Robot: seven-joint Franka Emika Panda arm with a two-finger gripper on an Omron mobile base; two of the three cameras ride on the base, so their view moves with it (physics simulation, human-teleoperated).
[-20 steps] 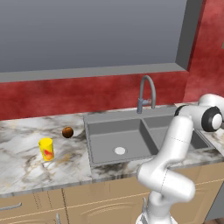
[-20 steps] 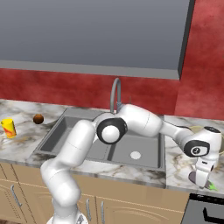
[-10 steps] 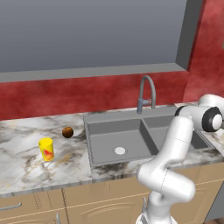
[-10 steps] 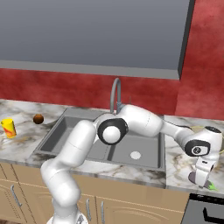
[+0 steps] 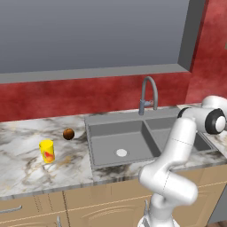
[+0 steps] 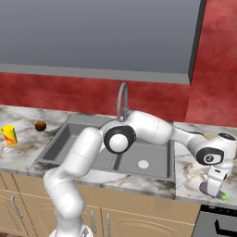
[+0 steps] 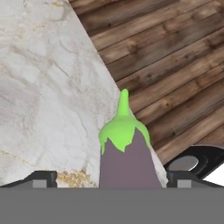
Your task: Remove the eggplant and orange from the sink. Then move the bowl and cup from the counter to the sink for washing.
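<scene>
Hand view: your jaws stand wide open around the eggplant [image 7: 127, 153], lying at the marble surface's [image 7: 43, 96] edge.

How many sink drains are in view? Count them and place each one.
2. One white drain sits in the left basin of the sink; the other drain sits in the right basin, seen in the right base view. The arm may hide more.
</scene>
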